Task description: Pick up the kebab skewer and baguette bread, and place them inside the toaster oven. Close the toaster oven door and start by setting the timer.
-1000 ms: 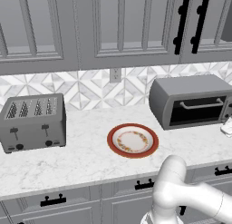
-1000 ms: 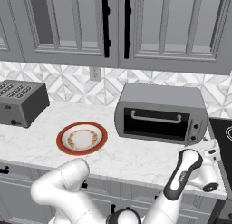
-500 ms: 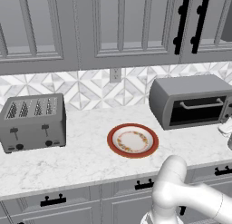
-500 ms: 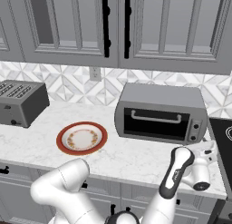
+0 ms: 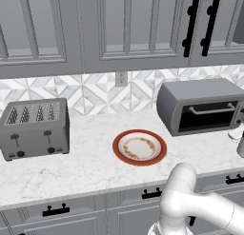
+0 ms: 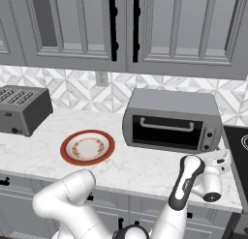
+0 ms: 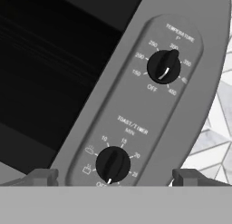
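I've got the two-finger gripper (image 7: pixel 109 177) spread wide, holding nothing, its dark tips at the bottom corners of the hand view flanking the black toast/timer knob (image 7: pixel 112 163). That knob sits low on the control panel of the grey rounded metal toaster oven (image 6: pixel 172 118), right of centre in the right base view; its dark glass door with silver bar handle (image 6: pixel 166 130) looks shut. The black temperature knob (image 7: pixel 163 66) is at upper right. Skewer and baguette: can't tell. My call: centre on the timer knob, close squarely, then rotate without slipping.
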Robot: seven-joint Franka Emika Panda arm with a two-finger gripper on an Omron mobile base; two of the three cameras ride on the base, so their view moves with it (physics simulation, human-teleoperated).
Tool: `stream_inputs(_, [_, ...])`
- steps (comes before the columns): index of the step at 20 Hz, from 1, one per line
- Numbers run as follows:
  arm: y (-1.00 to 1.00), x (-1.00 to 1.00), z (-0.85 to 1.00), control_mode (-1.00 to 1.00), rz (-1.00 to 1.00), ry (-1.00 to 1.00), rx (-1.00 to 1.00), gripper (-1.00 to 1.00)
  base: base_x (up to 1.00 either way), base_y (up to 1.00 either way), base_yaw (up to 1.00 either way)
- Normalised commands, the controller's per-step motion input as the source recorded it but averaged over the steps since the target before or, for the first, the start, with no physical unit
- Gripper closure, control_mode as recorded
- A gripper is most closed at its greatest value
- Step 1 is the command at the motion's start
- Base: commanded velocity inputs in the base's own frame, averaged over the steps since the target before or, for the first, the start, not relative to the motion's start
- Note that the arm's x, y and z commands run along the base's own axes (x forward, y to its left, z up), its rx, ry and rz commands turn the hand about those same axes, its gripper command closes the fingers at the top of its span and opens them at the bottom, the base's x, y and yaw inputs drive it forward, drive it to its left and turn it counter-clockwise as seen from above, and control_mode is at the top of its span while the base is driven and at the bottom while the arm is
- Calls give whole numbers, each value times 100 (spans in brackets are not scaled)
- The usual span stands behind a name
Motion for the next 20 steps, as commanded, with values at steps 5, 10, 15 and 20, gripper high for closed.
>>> stream_inputs(5, [-6,0,0,-100,0,0,0,-100,0,0,0])
stream_inputs(10, [0,0,0,-100,0,0,0,-100,0,0,0])
stream_inputs(15, [0,0,0,-100,-1,0,0,-100,0,0,0])
stream_inputs(20, [0,0,0,-100,-1,0,0,-100,0,0,0])
